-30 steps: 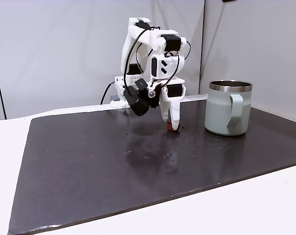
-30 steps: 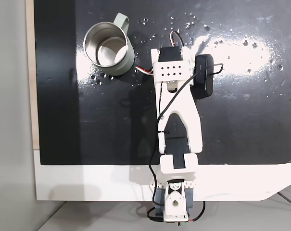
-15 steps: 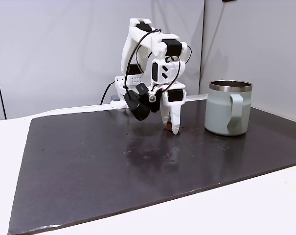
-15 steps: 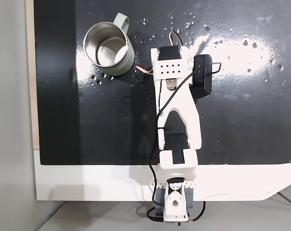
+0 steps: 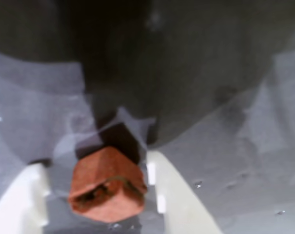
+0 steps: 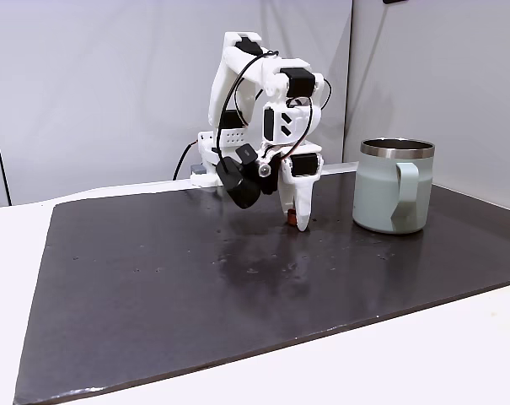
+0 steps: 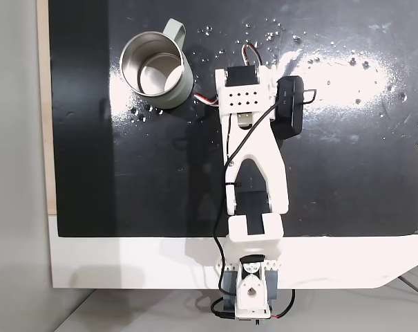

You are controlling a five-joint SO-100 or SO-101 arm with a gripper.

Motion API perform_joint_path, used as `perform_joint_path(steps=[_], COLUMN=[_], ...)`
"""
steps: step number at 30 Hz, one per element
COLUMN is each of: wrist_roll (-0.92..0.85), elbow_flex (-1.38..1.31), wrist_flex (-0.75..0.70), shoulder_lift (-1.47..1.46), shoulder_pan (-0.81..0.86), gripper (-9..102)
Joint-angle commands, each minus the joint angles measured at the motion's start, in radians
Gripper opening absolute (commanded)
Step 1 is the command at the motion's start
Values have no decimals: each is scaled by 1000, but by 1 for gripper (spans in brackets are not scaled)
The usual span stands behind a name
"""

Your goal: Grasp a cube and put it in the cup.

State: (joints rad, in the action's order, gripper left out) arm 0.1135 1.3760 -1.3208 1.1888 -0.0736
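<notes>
**Cube between the open fingers, cup waiting off to the side**

Dark, glossy matting covers the white table (image 6: 238, 375), with pale grey wall panels behind it.

From the wrist view, the rust-coloured cube (image 5: 108, 185) sits tilted between the two cream fingers (image 5: 174, 195) of the gripper (image 5: 96, 195). The right-hand finger is against the cube's side; the left one is still a little off its other side, so the gripper isn't yet closed on it. Below lies the shiny dark mat (image 5: 225, 73), blurred, with the cube's shadow just beyond it.

In a fixed view from the front, the white arm (image 6: 255, 93) is bent over with the gripper (image 6: 298, 221) pointing straight down, and a reddish speck of the cube (image 6: 293, 221) shows at its tips, just above the mat (image 6: 195, 287). The mint-green cup (image 6: 394, 186) stands upright well to the right, handle facing forward.

In a fixed view from above, the arm (image 7: 253, 166) stretches up the mat (image 7: 367, 152). The cup (image 7: 155, 71) stands near the wrist, up and to the left, its steel inside showing.
</notes>
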Motion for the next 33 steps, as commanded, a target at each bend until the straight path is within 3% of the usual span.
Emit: perform_joint_path(steps=[1, 16, 26, 33], wrist_roll=[20, 58, 57, 38], elbow_flex=[-54, -46, -44, -71], wrist_flex=[12, 44, 23, -67], shoulder_lift=[23, 60, 118, 291], shoulder_pan=[-2, 46, 40, 2], gripper=[18, 4, 3, 3])
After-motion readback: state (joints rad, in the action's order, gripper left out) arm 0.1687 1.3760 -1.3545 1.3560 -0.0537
